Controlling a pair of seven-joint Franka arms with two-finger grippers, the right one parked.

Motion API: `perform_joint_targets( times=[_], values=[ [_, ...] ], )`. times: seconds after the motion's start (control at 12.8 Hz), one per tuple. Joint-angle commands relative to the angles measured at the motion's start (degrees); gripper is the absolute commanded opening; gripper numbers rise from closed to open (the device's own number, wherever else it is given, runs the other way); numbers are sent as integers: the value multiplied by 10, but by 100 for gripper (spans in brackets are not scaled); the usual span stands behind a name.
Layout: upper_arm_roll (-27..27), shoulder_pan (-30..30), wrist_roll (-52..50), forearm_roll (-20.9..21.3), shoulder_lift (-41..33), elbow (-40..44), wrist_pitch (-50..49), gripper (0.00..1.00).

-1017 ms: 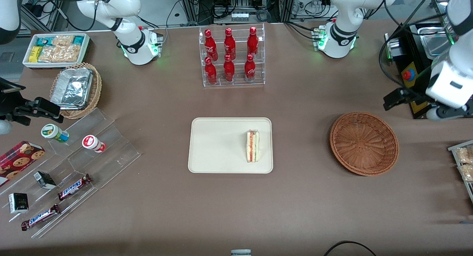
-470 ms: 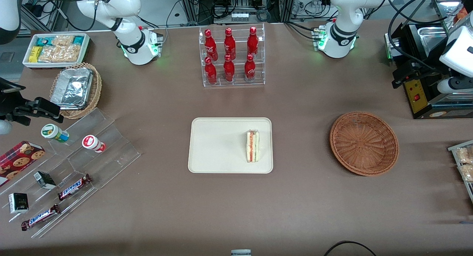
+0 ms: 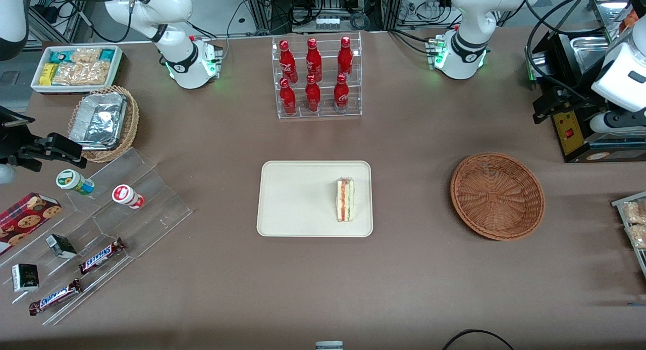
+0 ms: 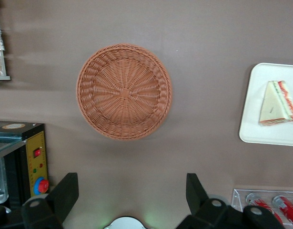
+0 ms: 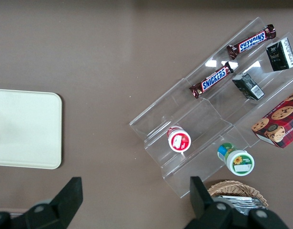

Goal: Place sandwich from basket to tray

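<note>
The sandwich (image 3: pixel 345 199) lies on the tray (image 3: pixel 292 198), close to the rim at the working arm's end, with its red and green filling stripes facing up (the wrist view shows the same wedge (image 4: pixel 277 103) standing on edge on the cream surface (image 4: pixel 260 131)). The basket (image 3: pixel 497 195) sits on the brown counter (image 3: pixel 404 269) well apart from the tray, toward the working arm's end, and holds nothing; its woven bottom (image 4: pixel 123 90) is fully exposed to the wrist camera.

The end effector (image 4: pixel 129 198) hangs high above the counter, near the black control box (image 3: pixel 575 122) at the working arm's end, farther from the front camera than the basket. Its two dark fingers (image 4: pixel 65 194) stand spread wide, released, with only bare counter between them.

A clear rack of red bottles (image 3: pixel 315 77) stands farther from the front camera than the tray.
</note>
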Motion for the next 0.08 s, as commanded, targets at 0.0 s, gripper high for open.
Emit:
perform_joint_targets(
  times=[0.0],
  values=[
    [-5,6,7,11,1,-3,2,100]
  ],
)
